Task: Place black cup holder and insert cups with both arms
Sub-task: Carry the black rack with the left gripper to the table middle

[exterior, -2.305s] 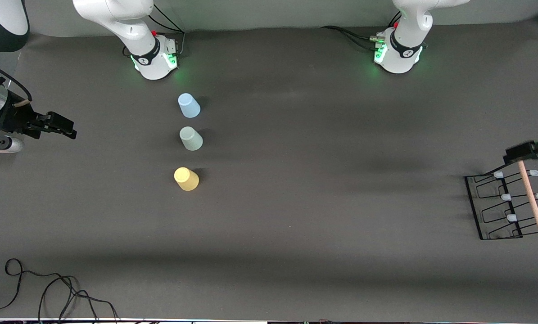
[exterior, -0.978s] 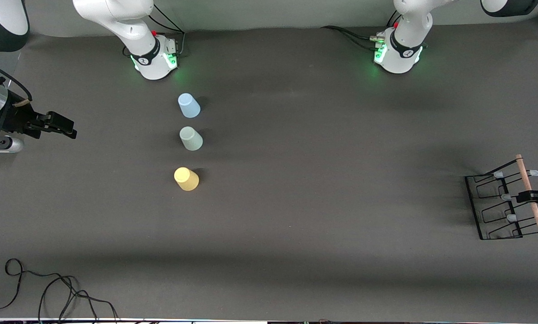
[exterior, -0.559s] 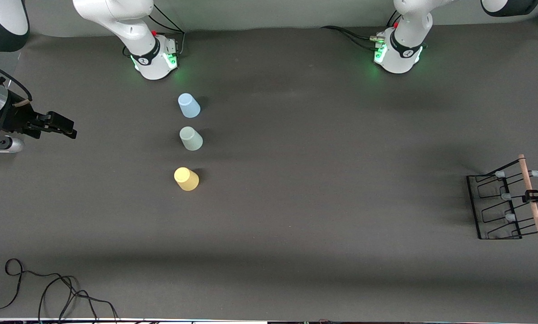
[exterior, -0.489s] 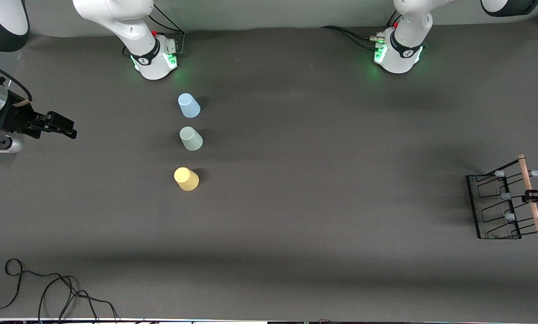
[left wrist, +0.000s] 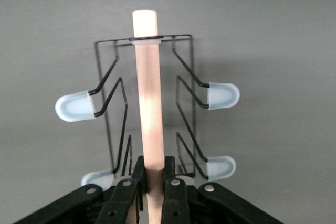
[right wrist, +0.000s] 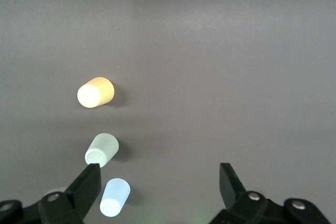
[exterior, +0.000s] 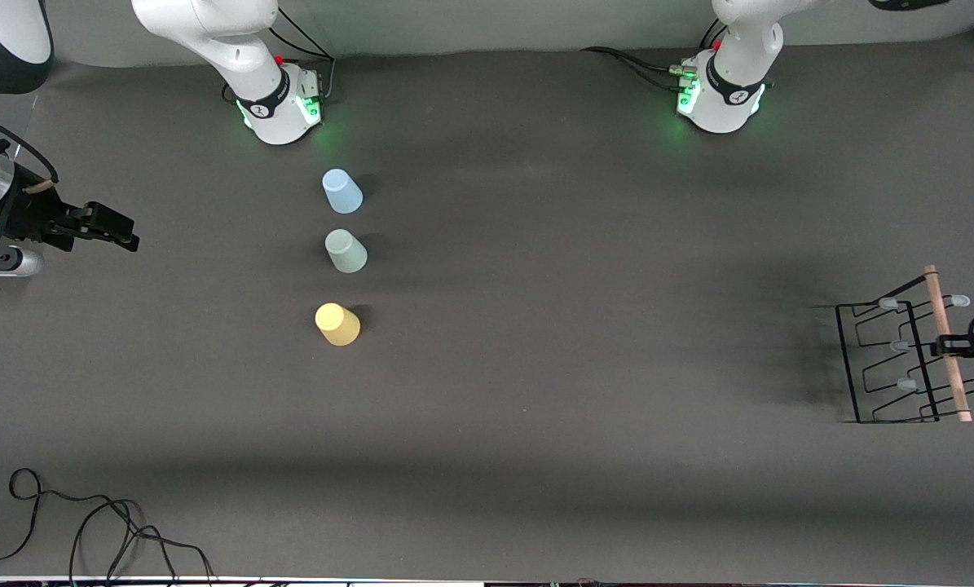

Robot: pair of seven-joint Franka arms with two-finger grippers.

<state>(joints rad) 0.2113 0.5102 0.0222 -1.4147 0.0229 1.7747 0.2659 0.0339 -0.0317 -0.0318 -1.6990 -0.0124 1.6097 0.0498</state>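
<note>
A: Where is the black cup holder (exterior: 890, 363)?

B: At the left arm's end of the surface (exterior: 584, 326), a thin black wire rack with a rectangular base frame. A smooth, pale wooden rod handle (exterior: 945, 342) runs along its top, round in section. Bent wire prongs stick out to both sides, each ending in a rounded, translucent bluish cap (left wrist: 223, 95).

A: And the left tool (exterior: 953, 348)?

B: It grips the wooden rod about midway along it. In the left wrist view its black fingers (left wrist: 174, 188) press against the rod from both sides, narrow and clamped.

A: Does the rack rest on the surface?

B: I cannot tell; its shadow falls on the cloth beside it, toward the cups.

A: The cups?

B: Three small tapered plastic tumblers, matte and plain, stand mouth down in a row near the right arm's base. The light blue cup (exterior: 341, 191) is farthest from the front camera, the pale green cup (exterior: 345, 250) sits between, and the yellow cup (exterior: 337, 324) is nearest. They stand apart, none touching.

A: The right tool (exterior: 110, 227)?

B: It waits in the air over the right arm's end of the surface, well apart from the cups. In the right wrist view its black fingers (right wrist: 86, 187) are spread wide with nothing between them.

A: The surface itself?

B: Dark grey, matte cloth. A loose black cable (exterior: 87, 526) curls on its corner nearest the front camera at the right arm's end.
</note>
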